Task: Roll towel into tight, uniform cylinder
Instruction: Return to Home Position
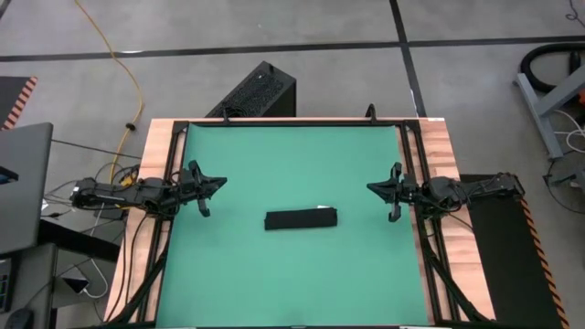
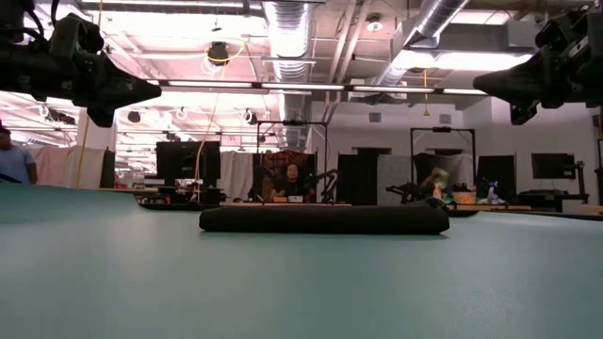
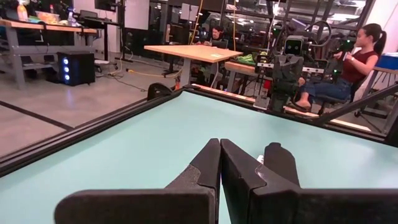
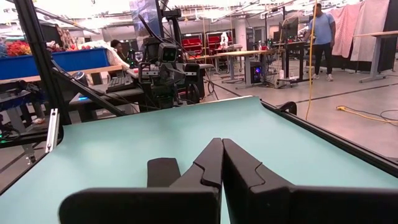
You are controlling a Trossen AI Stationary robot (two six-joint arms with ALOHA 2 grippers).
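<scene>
Towel (image 1: pixel 301 219) lies rolled mid-counter, seemingly tight; my jaws, both pressed together, wait at nine and three.

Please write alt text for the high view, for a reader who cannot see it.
A rolled black towel lies near the middle of a green mat. The left gripper and the right gripper wait at the mat's opposite sides, clear of the towel.

Black towel (image 1: pixel 301 219) rolled, lying flat mid-mat, white tag showing.
</scene>
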